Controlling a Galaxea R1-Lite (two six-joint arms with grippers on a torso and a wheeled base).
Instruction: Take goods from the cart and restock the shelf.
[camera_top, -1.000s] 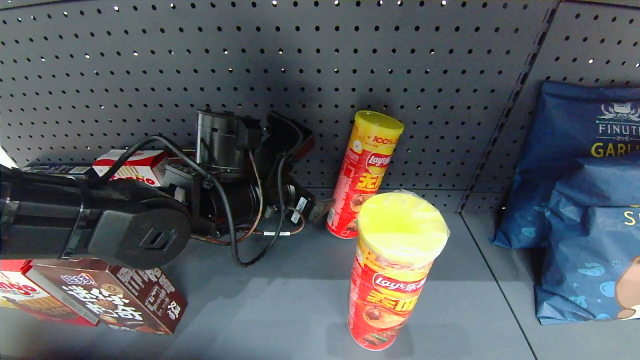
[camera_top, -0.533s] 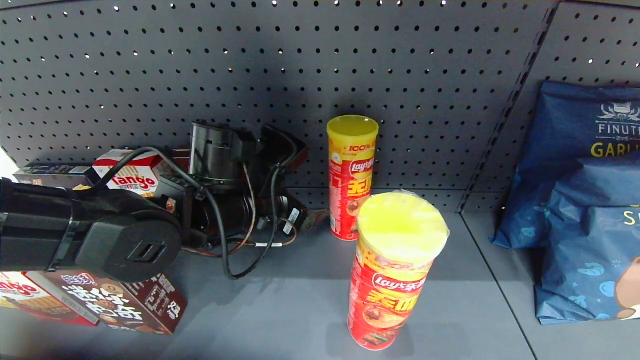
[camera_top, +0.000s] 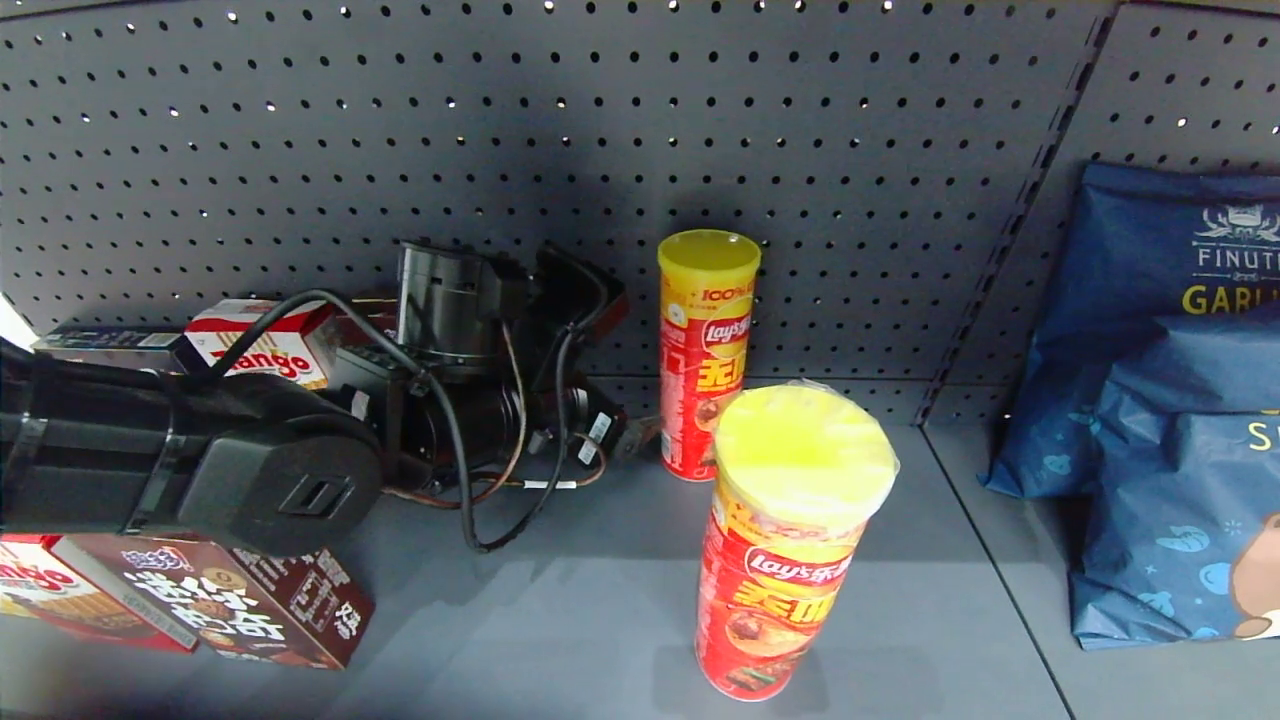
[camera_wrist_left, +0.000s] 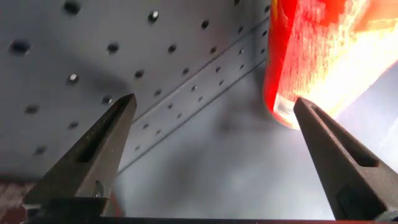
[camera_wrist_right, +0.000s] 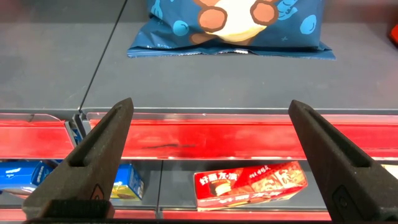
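L gripper (camera_wrist_left: 214, 102) lies low on the shelf (camera_top: 600, 620), arm stretched in from 9 o'clock. Its fingers (camera_wrist_left: 93, 162) are spread wide w/ nothing between them, only bare shelf floor and the pegboard (camera_top: 600, 120) behind. The rear chip can (camera_top: 707, 350) stands upright against the pegboard. Its base is just beside the L gripper's tip, which sits at the can's 9 o'clock. In the L wrist view the can sits off past one finger, outside the gap.

The front chip can (camera_top: 790, 540) stands upright at approx 5 o'clock of the rear one, nearer the shelf edge, apart from the arm. Blue snack bags (camera_top: 1150, 400) lean at 3 o'clock of both cans, past the shelf divider. A wafer box (camera_top: 270, 345) sits behind the arm at 10 o'clock. A brown box (camera_top: 230, 610) lies at 7 o'clock, partly under the arm.

R gripper (camera_wrist_right: 210, 104) is also fully spread and empty. It hangs in front of a red rail (camera_wrist_right: 205, 140), w/ a bear-print blue bag (camera_wrist_right: 230, 25) on the shelf beyond it and a red box (camera_wrist_right: 249, 183) one level down.
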